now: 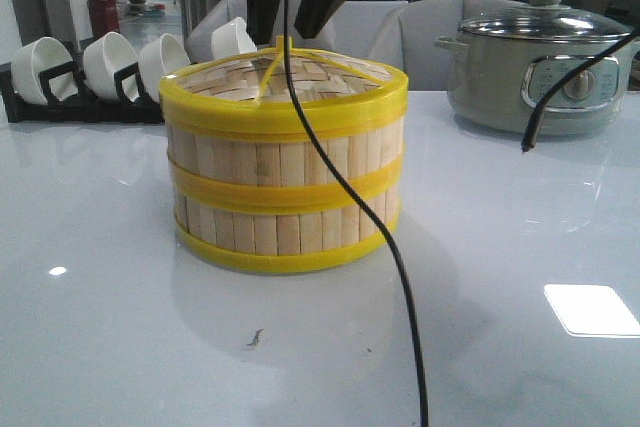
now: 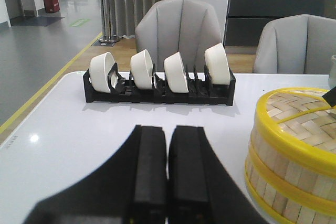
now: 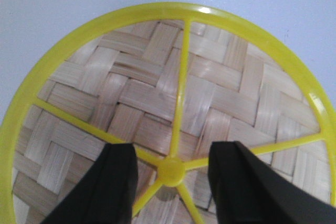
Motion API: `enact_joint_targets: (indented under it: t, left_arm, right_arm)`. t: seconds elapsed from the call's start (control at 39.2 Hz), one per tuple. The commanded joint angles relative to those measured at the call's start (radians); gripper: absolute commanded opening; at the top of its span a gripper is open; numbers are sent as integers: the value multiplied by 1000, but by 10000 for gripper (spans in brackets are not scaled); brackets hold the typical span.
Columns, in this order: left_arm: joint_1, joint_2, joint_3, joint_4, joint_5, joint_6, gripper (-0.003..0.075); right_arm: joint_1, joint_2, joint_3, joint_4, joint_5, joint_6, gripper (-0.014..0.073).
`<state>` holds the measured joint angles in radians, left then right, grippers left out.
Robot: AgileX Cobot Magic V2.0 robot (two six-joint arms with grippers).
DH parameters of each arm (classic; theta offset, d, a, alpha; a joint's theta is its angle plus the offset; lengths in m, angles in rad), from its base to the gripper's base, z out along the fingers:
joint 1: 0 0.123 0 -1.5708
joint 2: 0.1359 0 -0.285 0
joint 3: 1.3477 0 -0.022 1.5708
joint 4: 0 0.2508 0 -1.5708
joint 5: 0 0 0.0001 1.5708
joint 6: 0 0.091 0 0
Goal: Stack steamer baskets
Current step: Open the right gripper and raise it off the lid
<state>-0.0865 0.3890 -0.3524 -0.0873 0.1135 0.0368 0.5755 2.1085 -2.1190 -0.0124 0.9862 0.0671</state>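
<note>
Two steamer baskets stand stacked at the table's middle, the upper basket [image 1: 285, 152] on the lower basket [image 1: 285, 232]. The woven-bamboo lid [image 1: 300, 75] with yellow spokes sits on top. My right gripper [image 1: 295, 17] hangs open just above the lid; in the right wrist view its fingers [image 3: 118, 182] straddle the yellow knob [image 3: 171, 171] without touching it, and the lid [image 3: 131, 93] fills the view. My left gripper [image 2: 168, 135] is shut and empty, low over the table left of the stack [image 2: 294, 150]. The liners are hidden.
A black rack of white bowls [image 1: 100, 72] stands at the back left, also in the left wrist view [image 2: 157, 77]. A grey-green electric pot [image 1: 530, 77] stands at the back right. A black cable [image 1: 370, 217] hangs across the front of the stack. Grey chairs stand behind the table.
</note>
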Motion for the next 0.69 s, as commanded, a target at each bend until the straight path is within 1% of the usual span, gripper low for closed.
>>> enact_joint_targets:
  t: [0.0,0.23,0.46,0.59,0.66]
  left_arm:
    - [1,6,-29,-4,-91,-10,87]
    - [1,6,-29,-4,-91,-10,87]
    - [1,6,-29,-4,-91,-10,87]
    - [1,6,-29,-4,-91,-10,87]
    - [1,6,-29,-4,-91,-10,87]
  right_arm:
    - [1,-75,-37,-8,-66,-7,455]
    - [-14,-117,-37,-13,-89,-7,455]
    - [-86,-197,-29,-19,-96,-7,440]
    - [-142,-280,36,-19,-116,-7,405]
    - [-178,-349,128,-19,-148,-7,391]
